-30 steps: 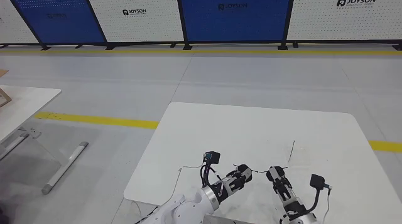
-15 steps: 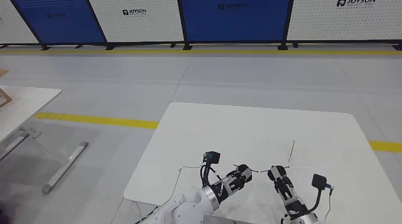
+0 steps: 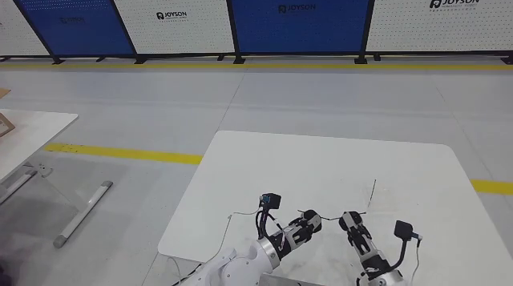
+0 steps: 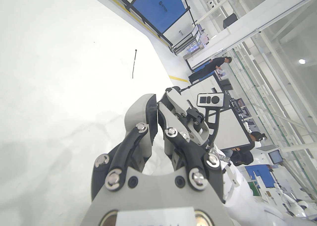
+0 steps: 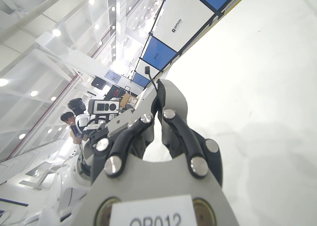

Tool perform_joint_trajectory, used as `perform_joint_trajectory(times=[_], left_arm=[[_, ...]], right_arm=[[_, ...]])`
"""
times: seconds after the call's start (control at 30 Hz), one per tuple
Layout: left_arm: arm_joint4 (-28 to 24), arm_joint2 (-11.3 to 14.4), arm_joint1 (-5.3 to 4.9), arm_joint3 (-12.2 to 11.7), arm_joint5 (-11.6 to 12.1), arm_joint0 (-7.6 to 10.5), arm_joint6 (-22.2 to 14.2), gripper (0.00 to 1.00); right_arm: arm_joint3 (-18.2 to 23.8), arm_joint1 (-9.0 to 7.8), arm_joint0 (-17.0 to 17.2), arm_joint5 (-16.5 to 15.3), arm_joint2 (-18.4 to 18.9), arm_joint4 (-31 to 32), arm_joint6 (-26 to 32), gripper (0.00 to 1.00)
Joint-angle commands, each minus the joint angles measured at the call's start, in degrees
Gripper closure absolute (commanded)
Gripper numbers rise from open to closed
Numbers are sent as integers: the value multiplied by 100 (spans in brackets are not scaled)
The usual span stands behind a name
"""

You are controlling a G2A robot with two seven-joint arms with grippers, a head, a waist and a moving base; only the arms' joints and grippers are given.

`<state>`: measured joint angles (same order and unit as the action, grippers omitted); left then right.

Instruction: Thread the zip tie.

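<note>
Nearest the robot, the right jaws are clamping a black zip tie [image 5: 151,77]. Its strap is pinched between the pads, and its small square head [image 5: 147,70] is sticking out past the tips, held up off the desk [image 3: 337,162]. Just beside them, almost tip to tip, the left jaws are pressing together as well. Whether they are gripping the strap's tail I cannot tell, though in the top view a thin dark line seems to be running between the two arms.

The step in hand looks like the threading itself: both arms are holding close together above the desk's near part, lining tail up with head. The next move is probably calling for very fine aiming, with the head kept steady and its slot turned toward the tail, then a short straight push through.

Farther out, a second zip tie [image 4: 134,64] is lying straight on the desk, well apart from both arms.
</note>
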<state>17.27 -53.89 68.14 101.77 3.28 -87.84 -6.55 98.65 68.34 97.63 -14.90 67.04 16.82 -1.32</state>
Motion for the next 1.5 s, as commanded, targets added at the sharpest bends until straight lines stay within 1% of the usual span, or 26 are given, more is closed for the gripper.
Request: perform_joint_trajectory(times=[0.0, 0.3, 1.0, 1.13, 1.47], left_arm=[[0, 0, 0, 0, 0, 0, 0, 100], [0, 0, 0, 0, 0, 0, 0, 100], [0, 0, 0, 0, 0, 0, 0, 100], [0, 0, 0, 0, 0, 0, 0, 100], [0, 0, 0, 0, 0, 0, 0, 100]], right_arm=[[-5, 4, 1, 14, 1, 14, 7, 100], [91, 7, 136, -166, 118, 6, -45, 100], [-63, 82, -61, -47, 0, 55, 120, 100], [-47, 89, -39, -90, 16, 65, 88, 100], [8, 84, 98, -135, 199, 32, 37, 100]])
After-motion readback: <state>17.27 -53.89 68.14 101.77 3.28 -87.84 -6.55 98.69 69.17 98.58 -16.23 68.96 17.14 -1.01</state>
